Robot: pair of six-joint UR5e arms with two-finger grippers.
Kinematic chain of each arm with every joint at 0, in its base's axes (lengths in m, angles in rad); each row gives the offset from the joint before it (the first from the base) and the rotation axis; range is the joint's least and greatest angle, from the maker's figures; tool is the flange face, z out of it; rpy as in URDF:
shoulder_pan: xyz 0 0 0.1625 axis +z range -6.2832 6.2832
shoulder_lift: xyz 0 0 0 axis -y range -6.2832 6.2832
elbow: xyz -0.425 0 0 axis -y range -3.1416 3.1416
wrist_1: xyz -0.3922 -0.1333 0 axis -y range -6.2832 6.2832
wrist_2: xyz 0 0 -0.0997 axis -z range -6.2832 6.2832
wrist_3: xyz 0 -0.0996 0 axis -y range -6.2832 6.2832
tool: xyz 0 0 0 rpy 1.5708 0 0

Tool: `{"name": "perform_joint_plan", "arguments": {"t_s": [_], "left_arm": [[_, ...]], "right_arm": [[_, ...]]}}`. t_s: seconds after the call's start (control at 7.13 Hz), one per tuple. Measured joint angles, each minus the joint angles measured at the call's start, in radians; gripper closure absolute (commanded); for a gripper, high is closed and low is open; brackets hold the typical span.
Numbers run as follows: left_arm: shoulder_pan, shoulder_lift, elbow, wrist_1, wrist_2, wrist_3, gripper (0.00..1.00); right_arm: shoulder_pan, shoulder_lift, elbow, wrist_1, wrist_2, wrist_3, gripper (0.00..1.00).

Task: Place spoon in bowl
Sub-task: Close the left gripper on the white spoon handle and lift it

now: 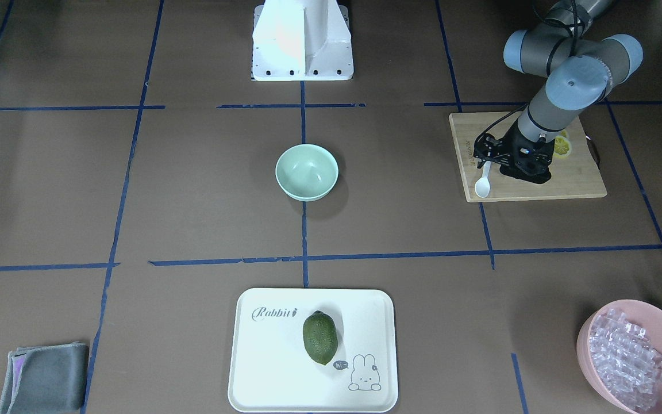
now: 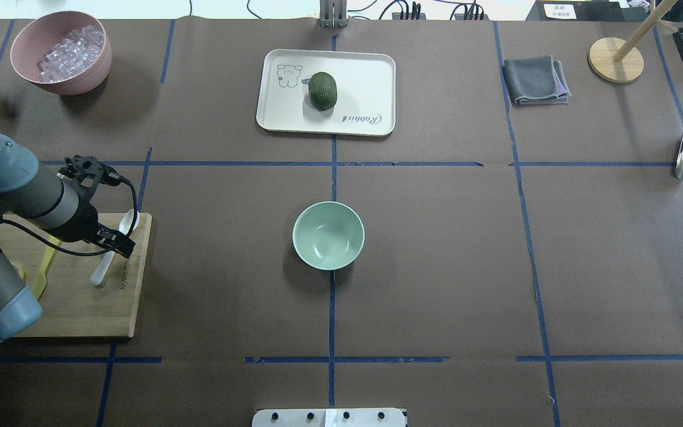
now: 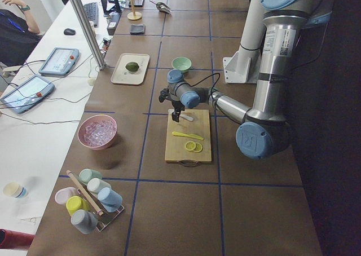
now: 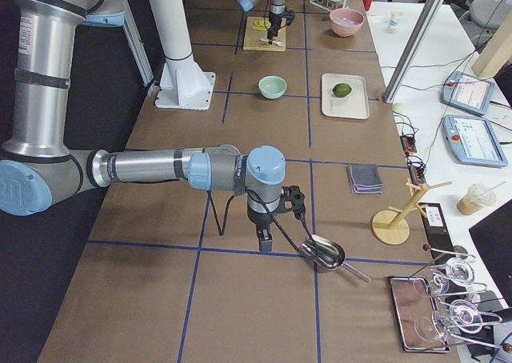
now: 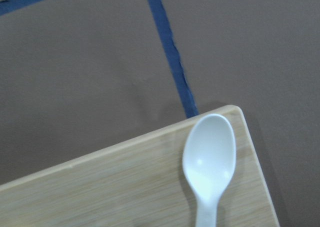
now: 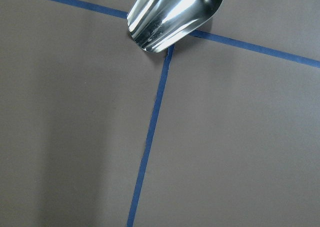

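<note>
Find the white spoon (image 5: pixel 210 157) flat on the wooden cutting board (image 2: pixel 80 308), scoop at its corner, well apart from the mint-green bowl (image 2: pixel 328 235) in the middle of the surface (image 2: pixel 436 267). The left end effector (image 2: pixel 115 242), low over the handle, is open. Straddle the handle squarely, close gently, lift level.

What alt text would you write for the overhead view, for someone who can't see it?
The left arm's pincer is over a white spoon on a wooden cutting board at the table's left. An empty mint-green bowl sits at the center.
</note>
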Motion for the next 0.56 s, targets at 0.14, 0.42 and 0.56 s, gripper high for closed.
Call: {"name": "perform_joint_plan", "arguments": {"t_s": [0.14, 0.42, 0.56], "left_arm": [[0.004, -0.002, 0.001, 0.000, 0.000, 0.000, 0.50], [0.006, -0.003, 0.001, 0.000, 0.000, 0.000, 0.94], [0.006, -0.003, -0.001, 0.000, 0.001, 0.000, 1.00]], "right_arm": [[0.002, 0.000, 0.000, 0.000, 0.000, -0.001, 0.00], [0.005, 0.000, 0.000, 0.000, 0.000, -0.001, 0.00], [0.005, 0.000, 0.000, 0.000, -0.001, -0.002, 0.00]]}}
